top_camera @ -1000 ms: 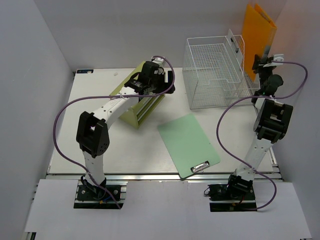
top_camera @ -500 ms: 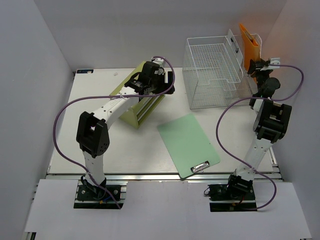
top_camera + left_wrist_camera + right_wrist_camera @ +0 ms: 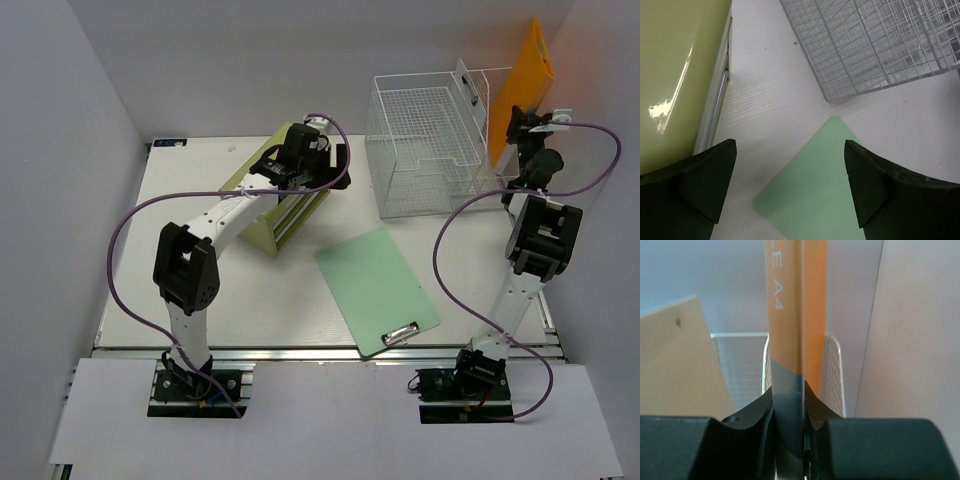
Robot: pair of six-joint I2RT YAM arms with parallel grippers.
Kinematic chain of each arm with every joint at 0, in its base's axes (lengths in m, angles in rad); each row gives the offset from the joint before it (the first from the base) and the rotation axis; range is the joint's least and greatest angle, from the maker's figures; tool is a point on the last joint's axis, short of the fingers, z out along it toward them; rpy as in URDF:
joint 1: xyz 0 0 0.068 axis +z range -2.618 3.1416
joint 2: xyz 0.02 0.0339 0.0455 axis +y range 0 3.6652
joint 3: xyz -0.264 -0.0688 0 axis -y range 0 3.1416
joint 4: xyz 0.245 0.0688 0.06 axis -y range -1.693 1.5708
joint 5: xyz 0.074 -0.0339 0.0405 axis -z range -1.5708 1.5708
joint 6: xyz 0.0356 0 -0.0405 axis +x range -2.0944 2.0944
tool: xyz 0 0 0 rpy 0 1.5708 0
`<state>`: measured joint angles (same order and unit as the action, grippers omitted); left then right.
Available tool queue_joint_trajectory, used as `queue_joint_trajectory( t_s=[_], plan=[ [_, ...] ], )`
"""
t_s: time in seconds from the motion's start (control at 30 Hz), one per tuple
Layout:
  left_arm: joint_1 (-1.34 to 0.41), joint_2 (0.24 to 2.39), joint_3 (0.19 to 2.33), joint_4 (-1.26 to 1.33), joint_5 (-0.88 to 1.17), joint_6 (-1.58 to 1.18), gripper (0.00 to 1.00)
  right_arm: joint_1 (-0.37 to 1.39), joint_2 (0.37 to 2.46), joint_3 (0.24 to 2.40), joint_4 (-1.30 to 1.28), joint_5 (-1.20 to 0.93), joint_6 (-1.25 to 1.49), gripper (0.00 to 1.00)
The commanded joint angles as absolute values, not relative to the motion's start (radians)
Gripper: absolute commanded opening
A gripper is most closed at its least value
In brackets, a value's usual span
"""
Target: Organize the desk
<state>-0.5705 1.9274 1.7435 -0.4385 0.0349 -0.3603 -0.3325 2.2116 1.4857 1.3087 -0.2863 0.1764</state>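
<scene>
We see right end effector (image 3: 789,407) pinching flat orange plastic folder (image 3: 522,85) upright, far right, left end effector (image 3: 790,180) spread over white tabletop (image 3: 250,290).

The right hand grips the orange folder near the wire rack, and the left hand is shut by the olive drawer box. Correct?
No: the left hand is open, not shut; the left wrist view shows its fingers spread wide, gripping nothing. The rest stands: the right hand grips the orange folder near the wire rack, and the left hand is by the olive drawer box.
</scene>
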Motion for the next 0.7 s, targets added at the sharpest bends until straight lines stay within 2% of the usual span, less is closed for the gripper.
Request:
queue_joint_trajectory(
  t_s=[0.0, 0.13, 0.33, 0.53, 0.57, 0.67],
  plan=[
    [-0.552, 1.937, 1.735, -0.459, 0.034, -0.354, 0.98, -0.325, 2.258, 1.531, 1.4, -0.276, 0.219, 0.0],
    [-0.552, 1.954, 1.75, -0.465, 0.046, -0.354, 0.98, -0.318, 2.272, 1.505, 1.39, -0.284, 0.118, 0.0],
    [-0.552, 1.985, 1.789, -0.488, 0.063, -0.36, 0.98, -0.318, 2.255, 1.415, 1.394, -0.307, 0.104, 0.0],
    [-0.552, 1.971, 1.783, -0.482, 0.067, -0.357, 0.98, -0.321, 2.16, 1.253, 1.422, -0.293, 0.038, 0.19],
    [-0.554, 1.97, 1.781, -0.477, 0.069, -0.357, 0.98, -0.324, 2.154, 1.235, 1.425, -0.29, 0.04, 0.36],
    [-0.552, 1.959, 1.769, -0.469, 0.081, -0.357, 0.98, -0.333, 2.134, 1.241, 1.425, -0.295, 0.074, 0.51]
  ],
)
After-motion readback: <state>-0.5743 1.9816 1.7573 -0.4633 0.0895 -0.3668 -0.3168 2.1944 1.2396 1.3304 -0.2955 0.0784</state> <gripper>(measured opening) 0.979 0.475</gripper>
